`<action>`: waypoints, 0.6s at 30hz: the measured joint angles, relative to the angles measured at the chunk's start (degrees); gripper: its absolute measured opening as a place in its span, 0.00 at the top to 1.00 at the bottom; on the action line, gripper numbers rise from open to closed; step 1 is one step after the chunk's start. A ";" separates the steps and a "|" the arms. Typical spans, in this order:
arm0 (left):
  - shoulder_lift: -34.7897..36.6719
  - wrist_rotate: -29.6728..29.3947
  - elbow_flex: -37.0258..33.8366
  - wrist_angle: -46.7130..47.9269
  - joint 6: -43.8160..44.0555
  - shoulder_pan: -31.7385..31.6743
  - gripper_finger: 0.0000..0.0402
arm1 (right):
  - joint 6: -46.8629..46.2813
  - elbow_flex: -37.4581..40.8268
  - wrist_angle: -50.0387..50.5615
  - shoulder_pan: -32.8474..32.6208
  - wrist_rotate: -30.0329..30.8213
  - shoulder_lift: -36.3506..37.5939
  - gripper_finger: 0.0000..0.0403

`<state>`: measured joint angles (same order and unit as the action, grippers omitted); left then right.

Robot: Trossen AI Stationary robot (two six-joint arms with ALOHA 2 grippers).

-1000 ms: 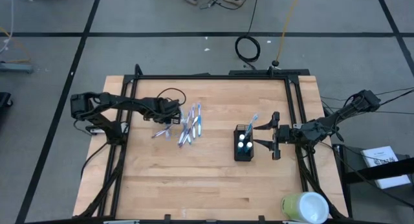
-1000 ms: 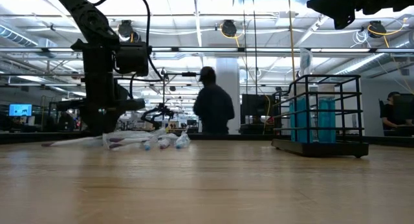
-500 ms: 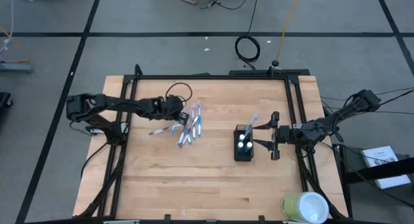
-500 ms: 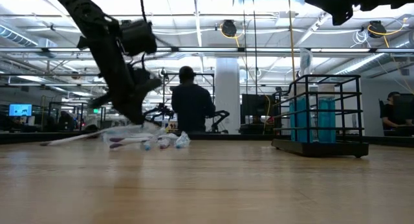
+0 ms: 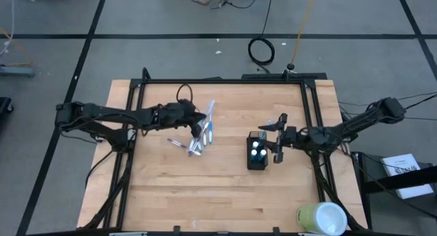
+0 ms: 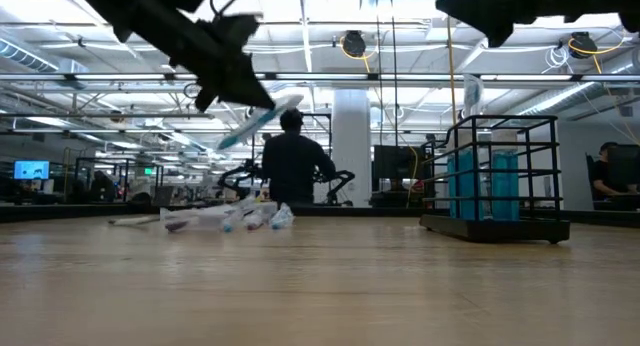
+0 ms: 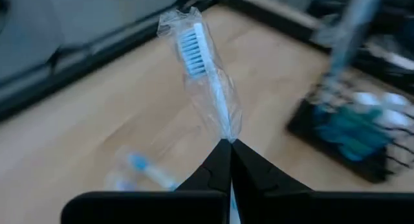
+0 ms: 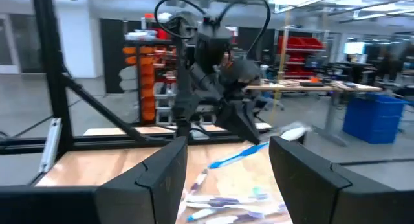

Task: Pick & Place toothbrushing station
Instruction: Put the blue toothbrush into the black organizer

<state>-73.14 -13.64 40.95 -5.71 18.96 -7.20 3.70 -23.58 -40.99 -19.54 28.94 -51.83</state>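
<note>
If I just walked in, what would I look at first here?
Probably the blue-and-white toothbrush in a clear wrapper, held up in the air above the wooden table by the left gripper, shut on its wrapper. Below it a heap of wrapped toothbrushes lies on the table. Towards the right side stands the black wire-mesh holder, with the right gripper open beside it.

grey floor (image 5: 171,55), black tape lines (image 5: 205,36)

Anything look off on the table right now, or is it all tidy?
Nothing looks damaged. Wrapped toothbrushes lie in a loose heap left of the holder, not yet sorted. The left gripper holds one wrapped toothbrush lifted off the table.
</note>
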 joint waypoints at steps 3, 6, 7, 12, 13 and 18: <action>0.02 -0.02 0.00 -6.04 -6.09 2.71 0.99 | -0.91 -1.25 -0.71 2.13 -3.32 -3.26 0.48; 0.02 0.00 0.00 -11.02 -11.24 5.22 0.99 | -2.39 -3.65 0.26 3.66 -3.69 -6.44 0.48; 0.02 -0.01 0.00 -12.20 -12.67 6.02 0.99 | -2.50 -4.46 0.67 3.96 -3.69 -7.52 0.48; 0.02 0.08 0.00 -16.99 -16.13 8.97 0.99 | -1.82 -7.90 0.91 4.61 -3.75 -12.44 0.48; 0.02 0.08 0.00 -17.66 -16.41 9.47 0.99 | -1.56 -8.63 0.89 4.63 -3.75 -13.36 0.48; -0.78 0.20 0.02 -21.64 -18.44 12.54 0.99 | -1.49 -11.82 -1.05 4.70 -3.75 -17.23 0.48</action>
<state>-73.93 -13.44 40.97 -27.36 0.52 5.34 2.22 -35.40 -42.04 -14.85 25.20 -69.06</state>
